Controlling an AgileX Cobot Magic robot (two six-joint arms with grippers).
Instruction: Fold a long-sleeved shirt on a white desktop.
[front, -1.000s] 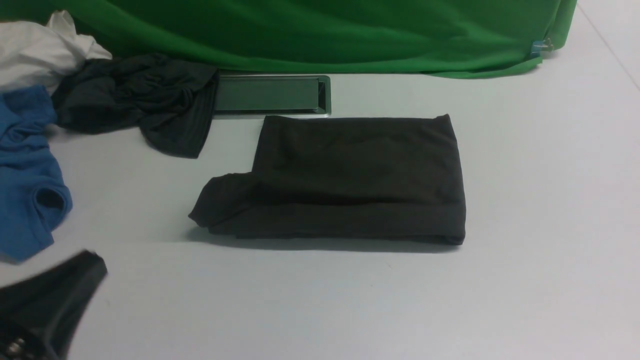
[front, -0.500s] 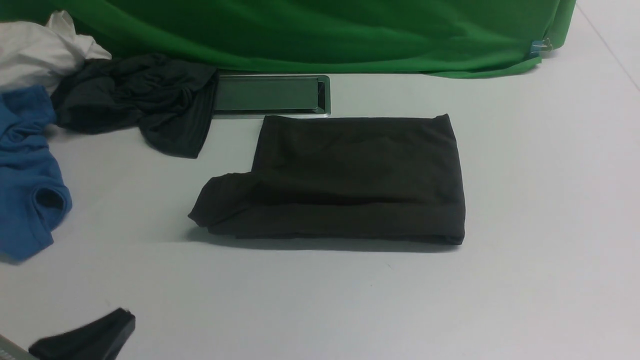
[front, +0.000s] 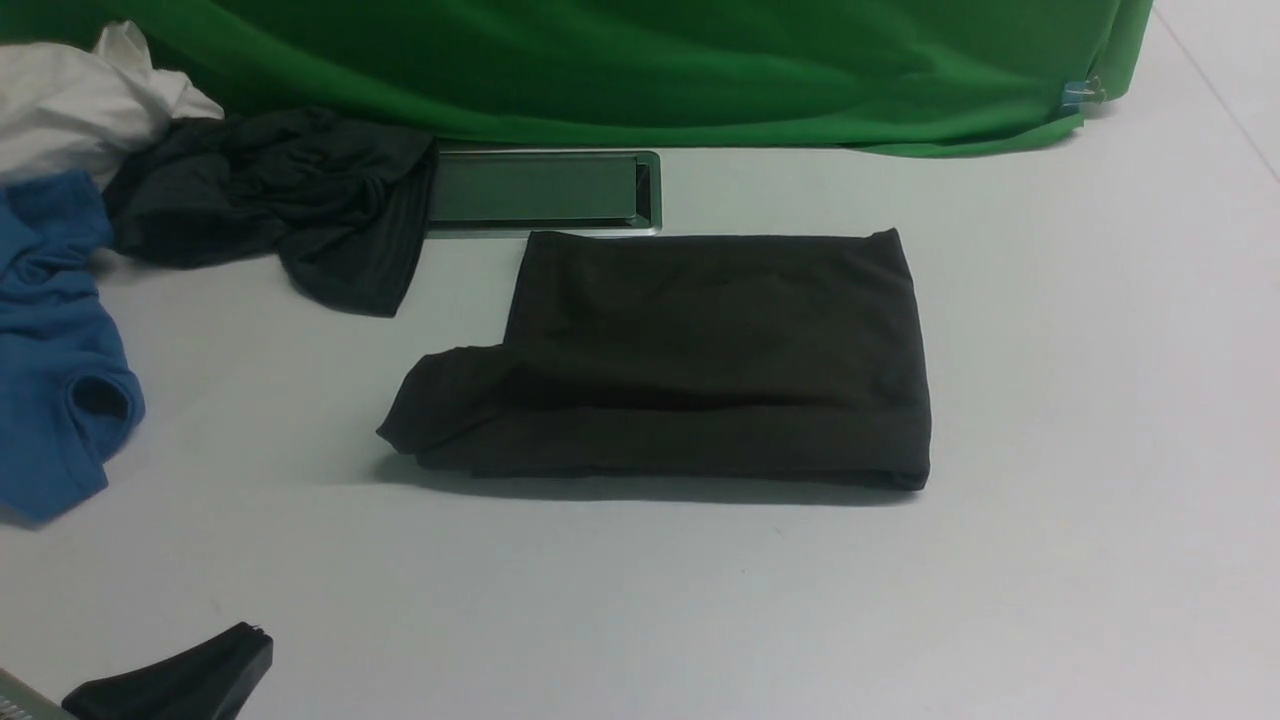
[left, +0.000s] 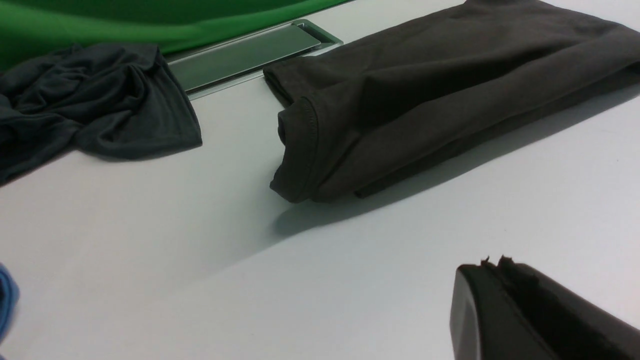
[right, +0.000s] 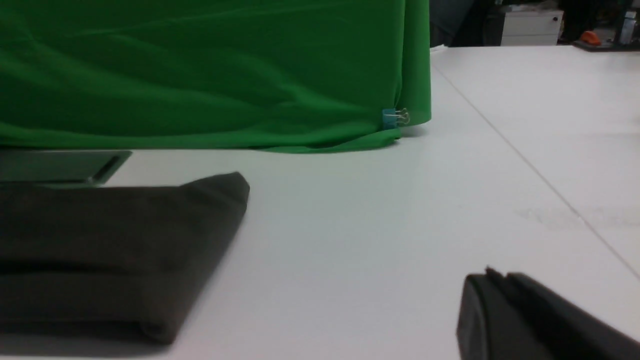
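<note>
The long-sleeved shirt (front: 700, 350) lies folded into a dark brown-black rectangle in the middle of the white desktop (front: 640, 600), with a rolled end sticking out at its left. It shows up close in the left wrist view (left: 425, 80) and partly in the right wrist view (right: 100, 240). My left gripper (front: 250, 640) sits at the bottom left corner of the front view, well clear of the shirt, its jaws pressed together on nothing (left: 495, 265). My right gripper (right: 495, 277) is out of the front view; its jaws are together and hold nothing, to the right of the shirt.
A charcoal-grey garment (front: 270, 200), a blue T-shirt (front: 50, 340) and a white cloth (front: 70, 100) are heaped at the back left. A grey metal-rimmed hatch (front: 540, 190) sits behind the shirt. The green cloth backdrop (front: 640, 60) runs along the back, held by a blue clip (right: 390, 118).
My left gripper has dropped back toward the bottom left corner of the front view, away from the blue T-shirt. The shirt has not moved.
</note>
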